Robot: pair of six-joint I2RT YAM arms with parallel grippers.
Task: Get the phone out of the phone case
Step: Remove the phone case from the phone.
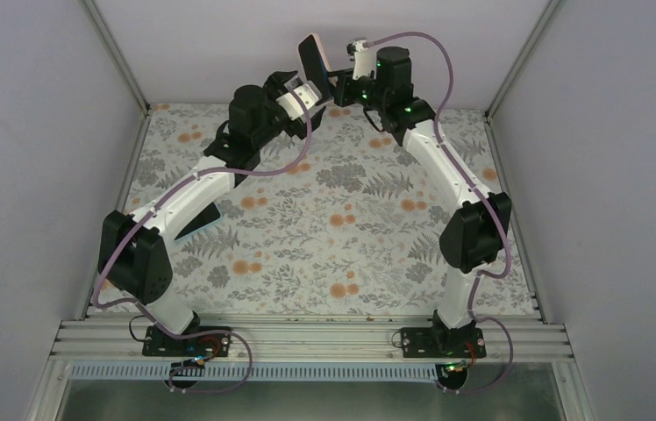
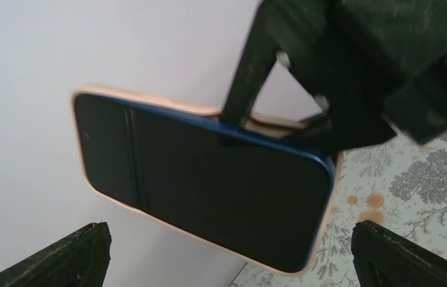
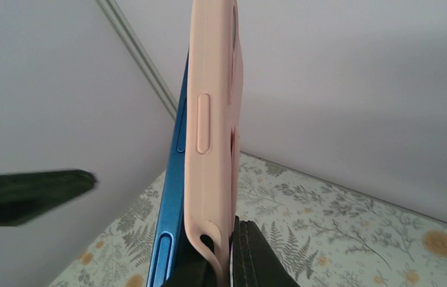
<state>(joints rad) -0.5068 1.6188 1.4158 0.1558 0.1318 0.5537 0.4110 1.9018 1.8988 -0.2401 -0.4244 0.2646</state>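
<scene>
The phone, with a black screen and blue rim, sits in a peach-pink case held upright in the air at the back of the table. My right gripper is shut on the case's lower edge. One finger sits between the case and the phone's blue edge, which stands away from the case there. My left gripper is open, its fingers spread wide just short of the screen and touching nothing. In the top view the left gripper faces the right gripper across the phone.
The floral table mat lies below. A dark flat object with a teal edge lies on it under the left arm. The white back wall is close behind the phone, with side walls left and right.
</scene>
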